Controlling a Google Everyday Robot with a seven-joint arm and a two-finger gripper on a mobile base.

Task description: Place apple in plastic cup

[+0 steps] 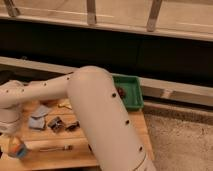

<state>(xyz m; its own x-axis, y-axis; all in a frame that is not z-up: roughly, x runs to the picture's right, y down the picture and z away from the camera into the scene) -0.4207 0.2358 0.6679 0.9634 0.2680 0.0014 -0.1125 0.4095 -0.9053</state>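
The light-blue plastic cup (18, 152) stands at the front left corner of the wooden table (75, 155). An orange-red patch, the apple (15, 143), shows at the cup's mouth; I cannot tell whether it rests inside or is held just above. My gripper (12, 136) hangs at the end of the white arm (95, 105), right over the cup and touching or nearly touching the apple.
A green bin (131, 95) with a dark item in it stands at the table's back right. Blue-grey packets (38, 118), a dark small object (55, 123) and a metal utensil (55, 148) lie on the table. The big arm covers the table's middle.
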